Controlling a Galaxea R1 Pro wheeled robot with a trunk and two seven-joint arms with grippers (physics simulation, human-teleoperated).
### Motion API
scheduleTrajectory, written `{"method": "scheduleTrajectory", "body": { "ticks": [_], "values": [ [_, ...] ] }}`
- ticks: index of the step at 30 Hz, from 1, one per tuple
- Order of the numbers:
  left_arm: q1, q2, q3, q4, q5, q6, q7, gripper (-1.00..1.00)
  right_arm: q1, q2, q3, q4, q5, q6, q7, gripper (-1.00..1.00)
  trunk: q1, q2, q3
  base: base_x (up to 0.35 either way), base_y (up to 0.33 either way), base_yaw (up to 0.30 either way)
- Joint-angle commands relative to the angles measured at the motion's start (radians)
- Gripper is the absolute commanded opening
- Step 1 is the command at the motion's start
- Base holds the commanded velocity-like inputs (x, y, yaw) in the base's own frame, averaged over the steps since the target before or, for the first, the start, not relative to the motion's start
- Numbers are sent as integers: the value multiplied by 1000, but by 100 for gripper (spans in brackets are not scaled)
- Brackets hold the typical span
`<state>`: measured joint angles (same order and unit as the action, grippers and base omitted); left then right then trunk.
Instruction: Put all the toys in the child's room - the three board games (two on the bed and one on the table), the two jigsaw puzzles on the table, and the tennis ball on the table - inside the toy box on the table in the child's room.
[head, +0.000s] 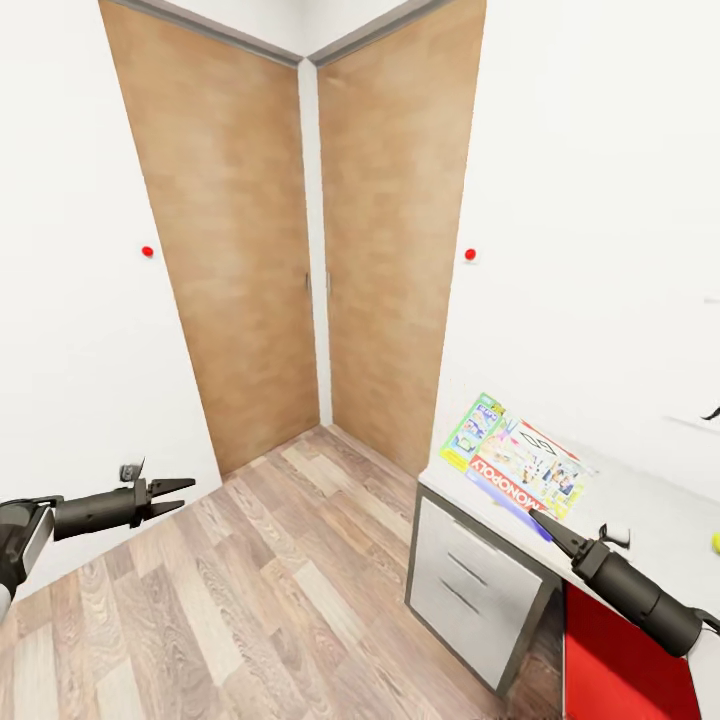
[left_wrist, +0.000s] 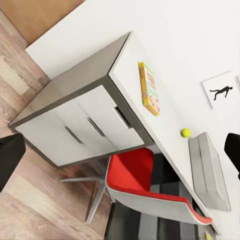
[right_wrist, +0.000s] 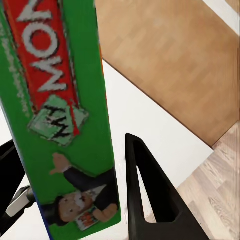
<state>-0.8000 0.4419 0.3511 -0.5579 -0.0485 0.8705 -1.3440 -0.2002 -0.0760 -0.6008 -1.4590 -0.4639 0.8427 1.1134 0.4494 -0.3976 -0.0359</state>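
The right gripper (head: 545, 524), jaws parted, is held at the Monopoly board game (head: 525, 468); its long axis runs along the desk (head: 640, 500).

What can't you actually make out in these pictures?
- Head view: the Monopoly box covers part of the game box beneath it.
- Head view: the tennis ball is cut off by the picture's edge.
- Left wrist view: the toy box is seen at a slant, and its walls hide the inside.
- Right gripper: the right wrist view is too close to tell whether it grips the Monopoly box.
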Motion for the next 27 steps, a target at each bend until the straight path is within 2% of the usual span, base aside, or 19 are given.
{"method": "scheduleTrajectory", "body": {
  "ticks": [1,6,12,14,18,20,24,27],
  "values": [
    [-1,0,4,-1,-4,11,-7,100,-1,0,-1,0,-6,7,2,-100,1,-2,-2,0,0,-278],
    [-4,2,8,-5,-2,11,-10,100,-1,-1,-4,-4,-7,17,2,-100,1,-2,-2,0,0,-278],
    [-15,3,9,-12,-2,14,-16,100,-1,-1,-33,-50,-6,73,21,-100,1,-2,-2,0,0,-278],
    [-17,3,9,-12,-2,15,-31,100,-1,-1,-62,-73,-6,98,28,-100,1,-2,-2,0,0,-278],
    [-19,4,7,-39,-4,19,-67,100,-1,-2,-155,-91,-6,136,67,-100,1,-2,-2,0,0,-278],
    [-19,11,7,-56,-4,24,-77,100,-1,-2,-180,-94,-5,148,91,-100,1,-2,-2,0,0,-277],
    [-19,40,5,-68,-2,31,-96,100,-1,-2,-201,-96,-2,156,112,-100,1,-2,-4,0,0,-258],
    [-18,51,5,-71,-2,32,-121,100,-1,-2,-207,-96,-1,158,118,-100,1,-2,-6,0,0,-193]
  ]
}}
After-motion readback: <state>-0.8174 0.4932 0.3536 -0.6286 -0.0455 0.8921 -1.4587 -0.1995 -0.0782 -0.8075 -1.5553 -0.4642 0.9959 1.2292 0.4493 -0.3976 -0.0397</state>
